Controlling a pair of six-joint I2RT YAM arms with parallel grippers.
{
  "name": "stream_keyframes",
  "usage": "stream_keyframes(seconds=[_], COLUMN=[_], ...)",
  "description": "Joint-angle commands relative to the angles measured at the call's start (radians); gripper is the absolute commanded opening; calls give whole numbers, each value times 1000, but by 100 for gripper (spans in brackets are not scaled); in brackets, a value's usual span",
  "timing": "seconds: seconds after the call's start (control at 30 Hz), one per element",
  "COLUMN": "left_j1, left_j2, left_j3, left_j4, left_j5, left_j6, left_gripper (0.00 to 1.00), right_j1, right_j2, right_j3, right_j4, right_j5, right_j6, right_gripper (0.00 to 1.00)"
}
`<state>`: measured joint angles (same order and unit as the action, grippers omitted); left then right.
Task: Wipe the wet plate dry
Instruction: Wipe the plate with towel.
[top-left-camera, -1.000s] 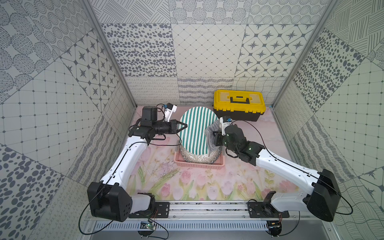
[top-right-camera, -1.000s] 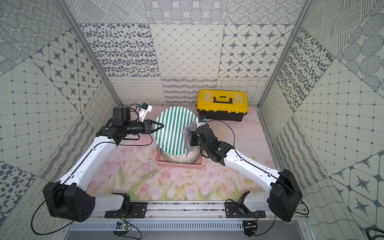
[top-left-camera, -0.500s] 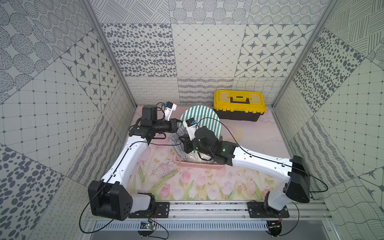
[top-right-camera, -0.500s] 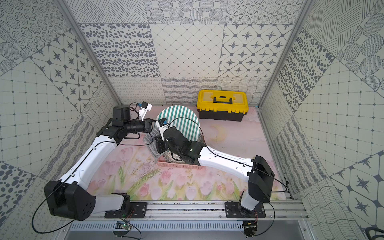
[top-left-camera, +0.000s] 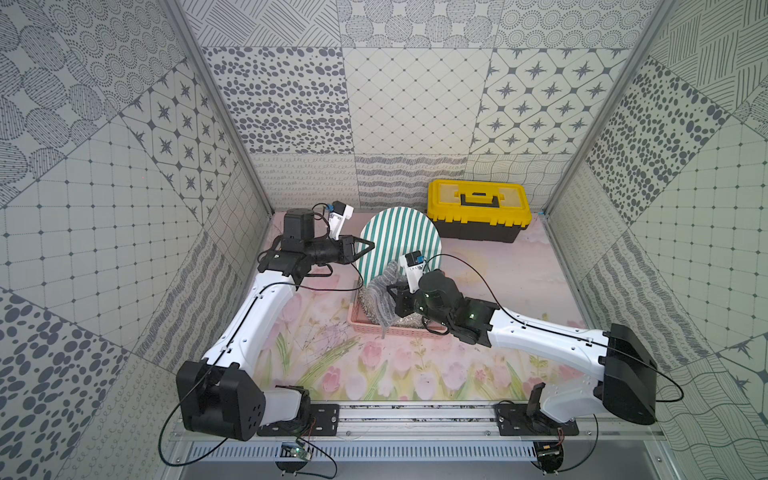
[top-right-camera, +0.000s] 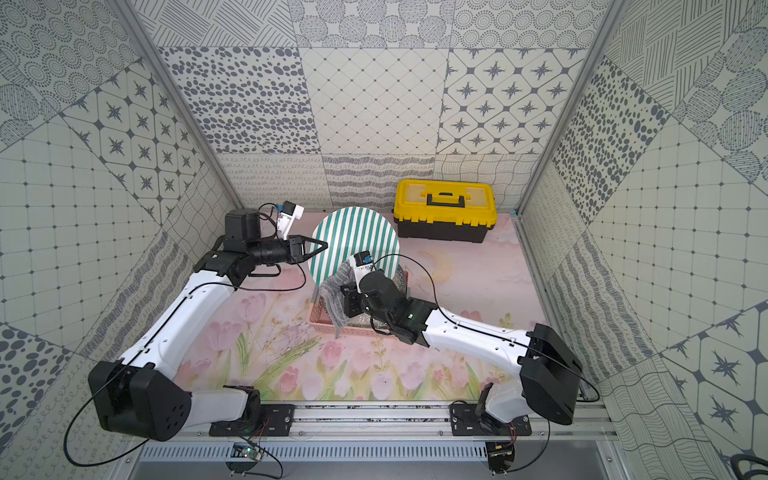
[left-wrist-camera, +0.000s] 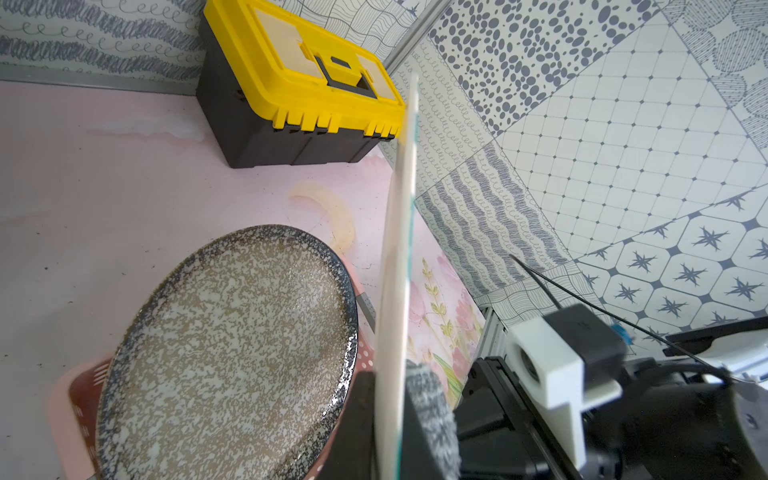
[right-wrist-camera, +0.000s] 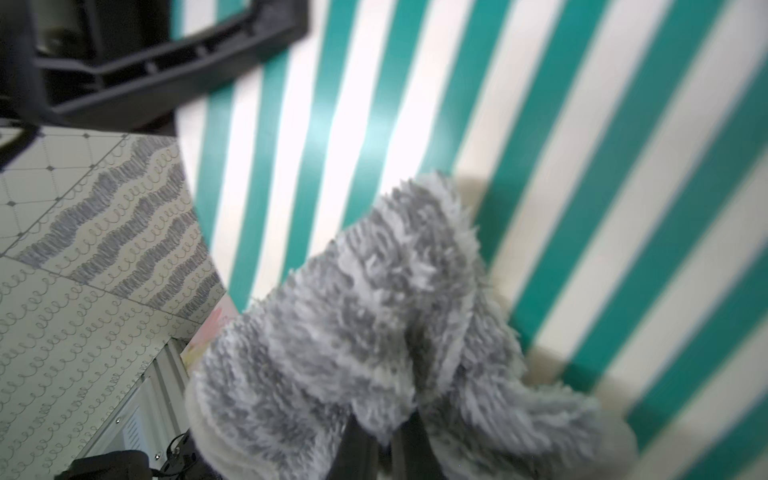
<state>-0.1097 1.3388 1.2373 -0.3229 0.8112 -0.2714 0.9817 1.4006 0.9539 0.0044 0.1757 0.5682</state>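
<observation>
In both top views the left gripper is clamped on the nine o'clock rim of the round teal-and-white striped plate, stood up on edge over the pink plastic basket. The right gripper, pinched tight on the fluffy grey cloth, has it at the plate's six o'clock edge, with the yellow-and-black toolbox off at two o'clock. Left wrist view: the plate runs edge-on through the closed fingers, with a speckled brown plate lying in the basket beyond it. Right wrist view: the cloth sits bunched against the striped face, gripped at its base.
</observation>
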Motion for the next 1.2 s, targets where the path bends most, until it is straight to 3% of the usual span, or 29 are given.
stream_keyframes(seconds=[0.0,0.23,0.57,0.93,1.17], left_j1=[-13,-13,-15,-85,-140], left_j2=[-13,-21,-75,-92,-77], left_j3=[34,52,56,83,98], left_j4=[76,1,-303,-517,-540], left_j5=[276,265,180,121,83], left_j6=[-102,-34,336,624,663], left_gripper=[0,0,0,0,0], right_j1=[-71,-245,-535,-544,-440], right_j2=[-19,-121,-242,-23,186], right_j3=[-90,-111,102,542,811], right_j4=[-105,-186,-335,-404,-494], right_j5=[103,98,-44,-172,-227], right_j6=[58,74,-33,-155,-228], right_gripper=[0,0,0,0,0])
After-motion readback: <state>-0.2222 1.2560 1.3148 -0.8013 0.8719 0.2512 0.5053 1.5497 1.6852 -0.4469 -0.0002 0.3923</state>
